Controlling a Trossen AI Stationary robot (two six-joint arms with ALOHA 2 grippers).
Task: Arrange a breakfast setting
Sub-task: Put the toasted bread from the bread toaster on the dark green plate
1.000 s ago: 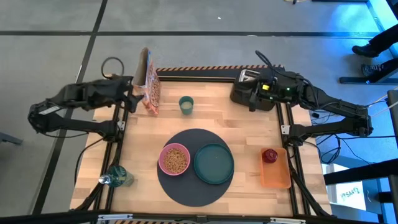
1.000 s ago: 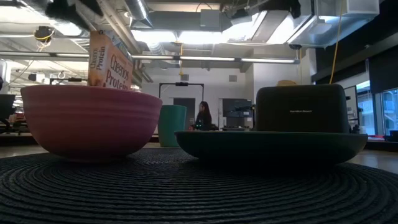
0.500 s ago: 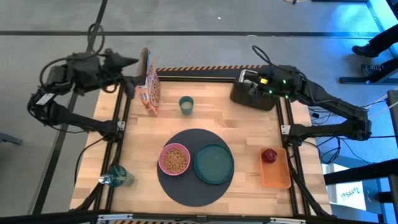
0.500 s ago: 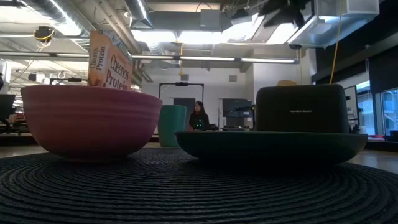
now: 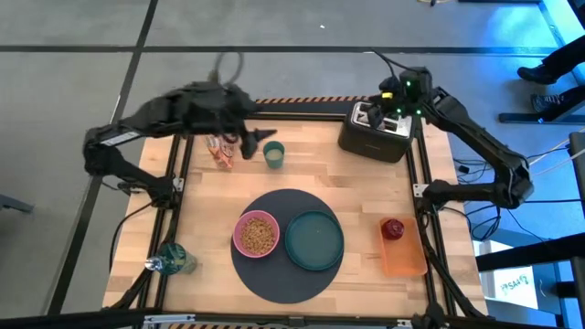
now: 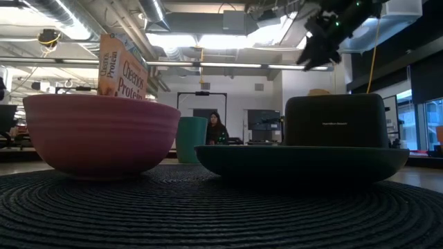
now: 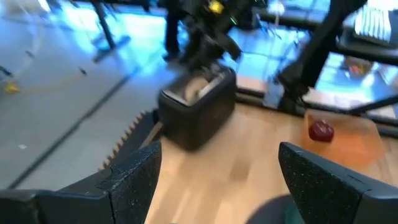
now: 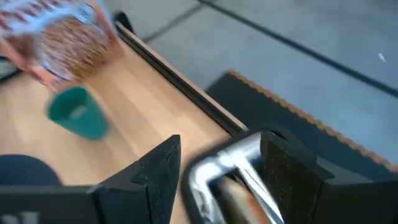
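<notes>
**Lower centre of the high view.** Dark-grey mat (image 5: 274,274) carrying the pink bowl (image 5: 239,225), filled with cereal, and the empty green plate (image 5: 313,240), side by side. Unchanged from a second ago.

**Lower right.** Dark-red fruit (image 5: 396,228) on the orange tray (image 5: 407,260), not yet on the mat.

**Upper left of centre.** Left end effector (image 5: 259,140): it has swung up and to the right and now hangs between the cereal box (image 5: 219,151) and the pale-green cup (image 5: 273,153), just beside the cup. Fingers spread wide, holding nothing. Judgement: the cup is its likely next pick.

**Upper right.** Right end effector (image 8: 221,165): lowered over the black toaster (image 5: 377,137), fingers apart astride the slot. A brown piece (image 8: 233,199) in the slot, probably the bagel, lies directly beneath, ungrasped.

**Spoon.** Not seen.
</notes>
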